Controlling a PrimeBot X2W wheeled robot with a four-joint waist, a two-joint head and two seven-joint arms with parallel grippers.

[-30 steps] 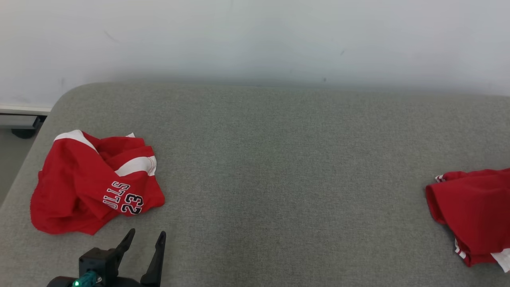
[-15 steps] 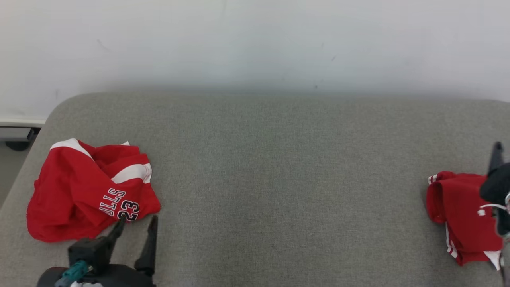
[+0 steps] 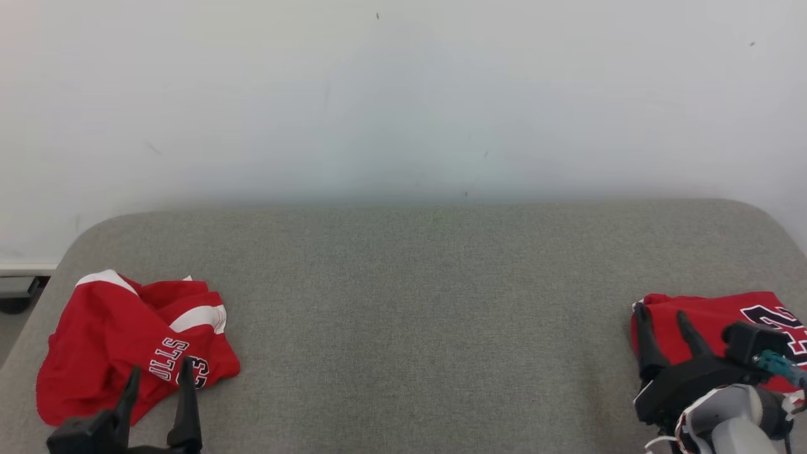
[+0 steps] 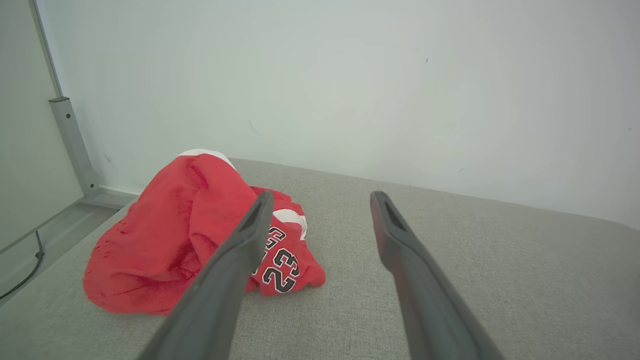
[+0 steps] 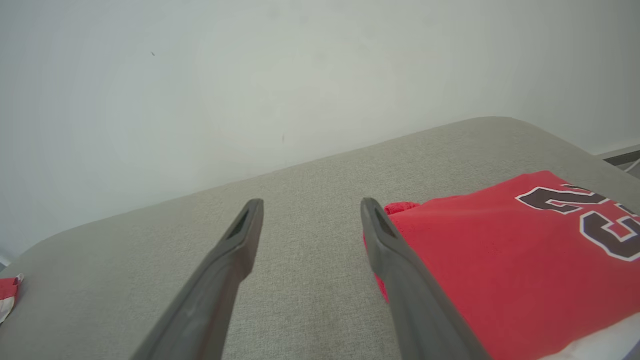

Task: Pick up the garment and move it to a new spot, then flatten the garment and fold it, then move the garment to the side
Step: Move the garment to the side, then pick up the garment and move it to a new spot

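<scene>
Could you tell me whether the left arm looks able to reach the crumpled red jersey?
Probably yes: the left gripper is at the near edge of the crumpled red jersey, jaws open, and nothing on the grey fabric cushion stands between them.

On the crumpled red garment [image 3: 113, 340] at the left I read "23" in black, white-edged numerals. Beside it are the letters "LLS", with the start of the word lost in a fold. The folded red garment [image 5: 500, 260] at the right carries large black numerals: a "2", then a cut-off figure I can't make out.
</scene>
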